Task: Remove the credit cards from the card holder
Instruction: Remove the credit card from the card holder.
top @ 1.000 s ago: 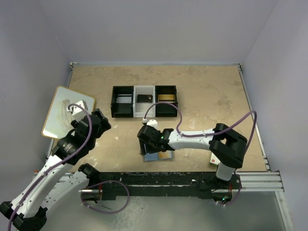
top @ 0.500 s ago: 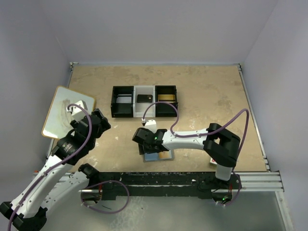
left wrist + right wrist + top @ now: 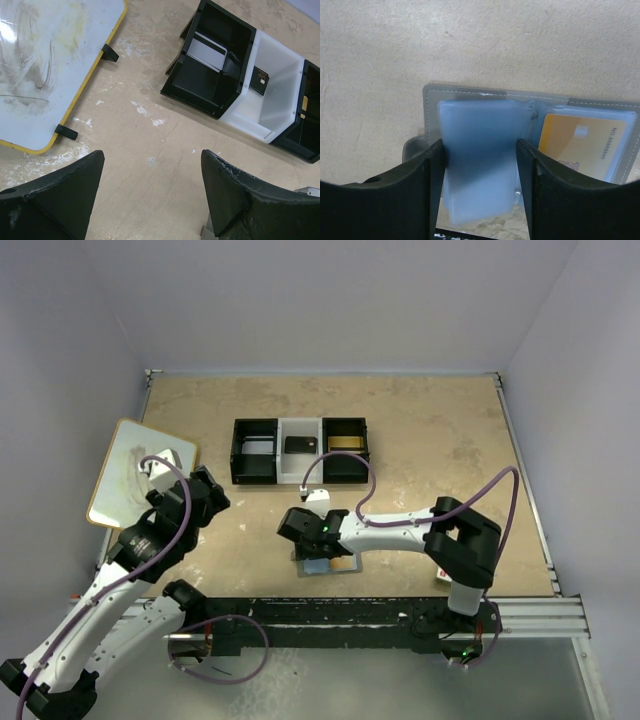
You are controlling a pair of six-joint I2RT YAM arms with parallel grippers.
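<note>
Down at the near edge of the counter (image 3: pixel 440 450), the card holder (image 3: pixel 326 565) lies open with both panels flat, just in front of the arm bases. The right gripper (image 3: pixel 305 532) is lowered over its left panel. Seen from the right wrist, the two dark fingers (image 3: pixel 427 192) stand on either side of a pale blue-grey inner leaf (image 3: pixel 477 160) and seem to be pinching it by its side edges, though the leaf is blurred and the contact is hard to judge. An orange card (image 3: pixel 580 147) sits in the clear pocket of the right panel, apart from the fingers.

The left gripper (image 3: pixel 152 200) hovers above bare counter well to the left, its fingers spread wide with nothing between them. Beyond it stands a three-compartment tray (image 3: pixel 245 65): a silver-white card (image 3: pixel 210 50) leans in the black left section, a dark card (image 3: pixel 258 80) lies in the white middle one, and a gold card (image 3: pixel 347 443) in the right. A yellow-edged whiteboard (image 3: pixel 50 65) lies at the counter's left edge.
</note>
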